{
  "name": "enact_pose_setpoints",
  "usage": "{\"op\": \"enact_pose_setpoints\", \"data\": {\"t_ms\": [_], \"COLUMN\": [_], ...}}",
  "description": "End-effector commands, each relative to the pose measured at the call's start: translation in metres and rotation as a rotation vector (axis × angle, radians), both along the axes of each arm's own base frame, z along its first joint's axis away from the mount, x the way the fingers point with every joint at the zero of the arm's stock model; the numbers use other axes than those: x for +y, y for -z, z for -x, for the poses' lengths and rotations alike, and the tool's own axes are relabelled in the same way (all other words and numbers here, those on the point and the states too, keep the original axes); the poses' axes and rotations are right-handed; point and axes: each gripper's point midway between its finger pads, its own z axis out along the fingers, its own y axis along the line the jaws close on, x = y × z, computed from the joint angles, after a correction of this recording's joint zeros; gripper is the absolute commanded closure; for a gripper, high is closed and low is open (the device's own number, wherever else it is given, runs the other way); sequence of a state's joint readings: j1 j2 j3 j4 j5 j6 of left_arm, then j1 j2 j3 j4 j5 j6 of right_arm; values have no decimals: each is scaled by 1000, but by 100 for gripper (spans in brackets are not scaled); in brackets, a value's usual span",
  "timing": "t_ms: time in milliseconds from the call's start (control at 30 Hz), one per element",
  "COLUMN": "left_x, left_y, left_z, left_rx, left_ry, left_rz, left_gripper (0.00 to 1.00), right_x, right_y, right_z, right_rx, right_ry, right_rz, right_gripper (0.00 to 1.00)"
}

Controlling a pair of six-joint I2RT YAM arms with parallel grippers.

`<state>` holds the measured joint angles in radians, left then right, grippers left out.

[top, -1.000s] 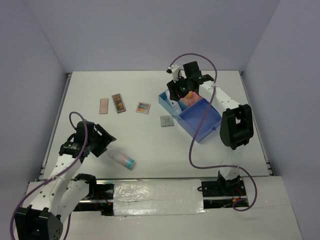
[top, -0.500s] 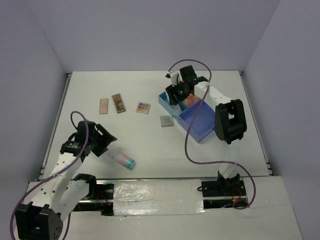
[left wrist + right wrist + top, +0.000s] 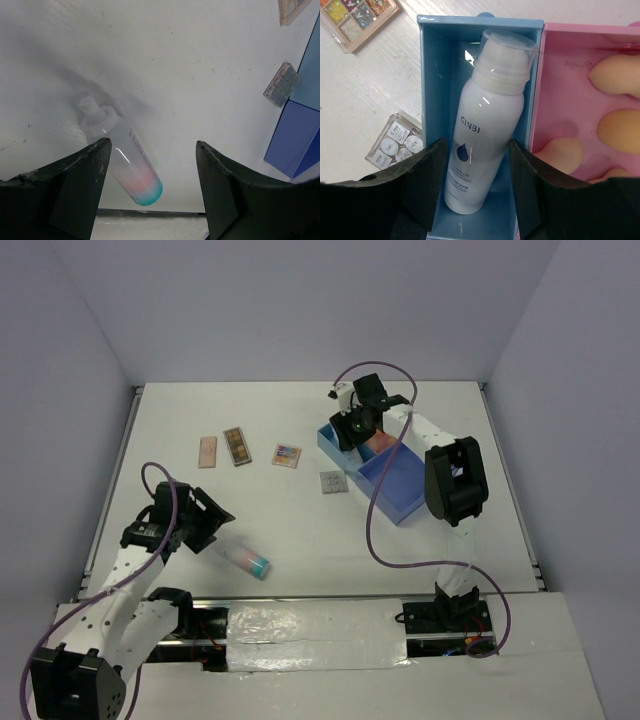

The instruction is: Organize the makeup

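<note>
- Lying in the narrow blue slot of the tray (image 3: 427, 75), at the far right of the table (image 3: 300, 525), is the white bottle (image 3: 485, 125). It is shiny, with a clear cap and blue writing.
- The right gripper (image 3: 477, 145) hangs over the bottle. Its jaws are wide apart, one on each side of the bottle's bottom end.
- Tan egg-shaped sponges (image 3: 620, 130) sit in the pink slot just beside the bottle.
- The tube (image 3: 125, 155) lies flat at the near left. It is see-through and turns pink toward its teal end.
- The left gripper (image 3: 152, 147) is spread wide over the tube, holding nothing.
- The peach palette (image 3: 207, 451), brown palette (image 3: 237, 446), multicoloured palette (image 3: 287, 455) and grey palette (image 3: 334, 483) lie left of the tray. The grey one is closest to it.
</note>
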<state>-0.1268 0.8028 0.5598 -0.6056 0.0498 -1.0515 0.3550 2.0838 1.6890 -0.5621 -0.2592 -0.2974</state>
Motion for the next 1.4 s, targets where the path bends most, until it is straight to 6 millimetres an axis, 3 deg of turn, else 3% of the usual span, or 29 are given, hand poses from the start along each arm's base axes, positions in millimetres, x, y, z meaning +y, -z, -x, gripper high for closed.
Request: {"op": "enact_pose_setpoints", "data": {"t_ms": [0, 167, 267, 833, 1000, 1200, 1300, 1367], "left_x": [-1, -1, -1, -2, -5, -5, -4, -4], "left_y": [-4, -3, -1, 1, -1, -2, -3, -3], "left_z": [-3, -2, -1, -1, -2, -1, 3, 8], "left_rx": [-24, -22, -21, -27, -36, -29, -11, 13], "left_ry": [-6, -6, -5, 7, 23, 27, 26, 28], "left_rz": [16, 16, 17, 20, 28, 26, 23, 17], "left_gripper": [19, 19, 19, 19, 19, 18, 17, 17], "right_x": [-3, -6, -8, -16, -10, -7, -3, 6], "right_y": [10, 8, -1, -52, -54, -50, -62, -85], "right_z": [-7, -8, -9, -13, -9, -6, -2, 5], "right_rx": [-2, -25, -58, -210, -219, -202, -203, -227], "right_ry": [16, 6, 1, -67, -90, -103, -107, -139], "right_rz": [38, 55, 57, 100, 102, 101, 68, 11], "right_gripper": [43, 59, 64, 63, 61, 47, 41, 37]}}
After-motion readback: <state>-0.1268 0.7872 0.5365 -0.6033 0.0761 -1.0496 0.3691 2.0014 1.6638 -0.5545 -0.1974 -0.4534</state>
